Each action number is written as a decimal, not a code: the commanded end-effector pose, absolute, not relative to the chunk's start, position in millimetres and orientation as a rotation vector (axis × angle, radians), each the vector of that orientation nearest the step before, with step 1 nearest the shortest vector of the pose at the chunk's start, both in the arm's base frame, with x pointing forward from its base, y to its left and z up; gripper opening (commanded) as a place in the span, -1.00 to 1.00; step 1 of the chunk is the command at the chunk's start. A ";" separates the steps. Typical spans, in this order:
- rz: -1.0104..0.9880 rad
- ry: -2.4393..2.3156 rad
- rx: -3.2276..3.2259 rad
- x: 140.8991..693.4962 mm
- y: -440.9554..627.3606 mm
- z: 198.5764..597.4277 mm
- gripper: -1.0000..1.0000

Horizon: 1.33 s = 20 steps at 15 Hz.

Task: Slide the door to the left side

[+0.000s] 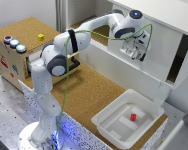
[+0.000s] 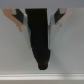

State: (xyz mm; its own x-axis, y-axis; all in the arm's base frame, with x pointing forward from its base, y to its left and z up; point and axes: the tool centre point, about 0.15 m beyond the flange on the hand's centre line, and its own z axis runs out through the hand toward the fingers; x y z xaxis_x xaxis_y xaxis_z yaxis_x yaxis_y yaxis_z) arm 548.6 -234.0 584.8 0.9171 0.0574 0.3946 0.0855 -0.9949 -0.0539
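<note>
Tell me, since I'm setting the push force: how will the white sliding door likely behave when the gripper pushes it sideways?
The door looks like a flat rigid panel, so it should probably move as one piece without flexing. Its face has a black handle between the gripper's fingers, so the gripper is unlikely to slip. It sits in the cabinet frame, so it likely slides along it without tipping.

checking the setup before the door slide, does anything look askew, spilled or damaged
Nothing stands out. The door sits flat in the cabinet front with the gripper close against it. The red block lies inside the white tray, and the yellow block rests on the wooden box. No spills or damage show.
</note>
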 end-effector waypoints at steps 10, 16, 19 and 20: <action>-0.625 -0.124 -3.020 541.3 -154.7 584.2 -1.00; -0.654 -0.123 -3.047 536.1 -122.9 582.4 -1.00; -0.662 -0.126 -3.048 531.3 -108.3 582.9 -1.00; -0.673 -0.128 -3.054 529.3 -103.5 583.4 -1.00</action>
State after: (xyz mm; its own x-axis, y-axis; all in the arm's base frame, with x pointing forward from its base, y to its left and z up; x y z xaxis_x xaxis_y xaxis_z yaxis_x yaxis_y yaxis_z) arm 546.4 -145.9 585.4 0.9283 0.1008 0.3580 0.1373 -0.9875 -0.0779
